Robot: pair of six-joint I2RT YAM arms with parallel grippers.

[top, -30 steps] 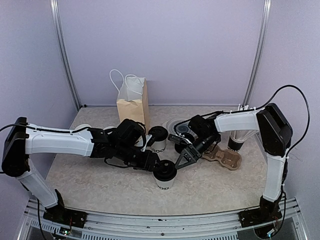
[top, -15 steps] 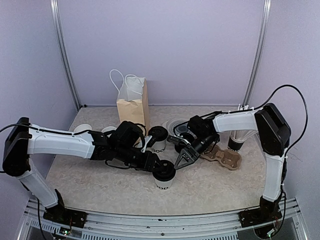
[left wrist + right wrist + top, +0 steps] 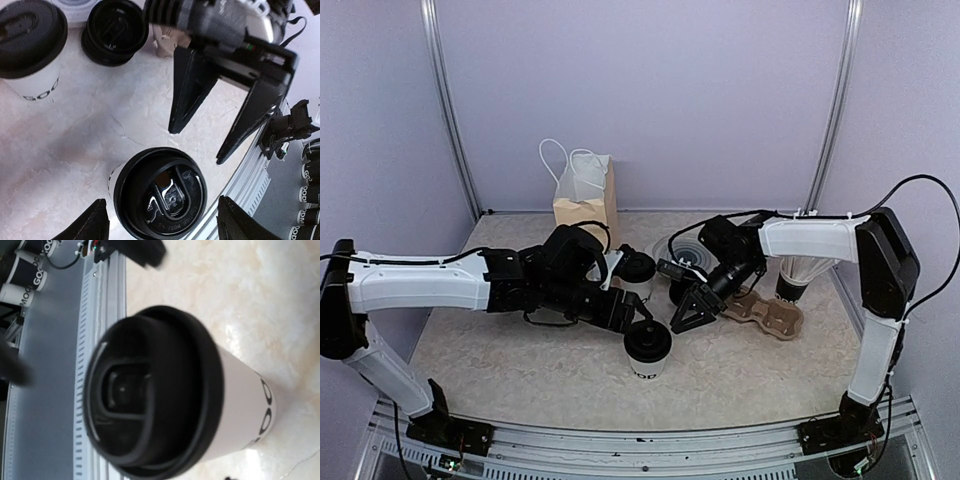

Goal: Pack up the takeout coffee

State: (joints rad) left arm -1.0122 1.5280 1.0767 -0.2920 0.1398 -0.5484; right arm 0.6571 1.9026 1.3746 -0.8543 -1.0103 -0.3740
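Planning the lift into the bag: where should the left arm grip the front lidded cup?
Take the front lidded cup by its white wall just under the black lid, left end effector coming level from its left. It stands upright and tapers downward, so the lid's rim likely stops slipping; the right end effector stands open opposite.

A brown paper bag (image 3: 586, 208) with white handles stood upright at the back of the table (image 3: 500, 350). Just right of the bag, a little nearer, stood a lidded cup (image 3: 638, 270). Farther right of the bag sat a stack of black lids (image 3: 686, 262), then a cardboard cup carrier (image 3: 772, 314). Farthest right was a cup of white straws.
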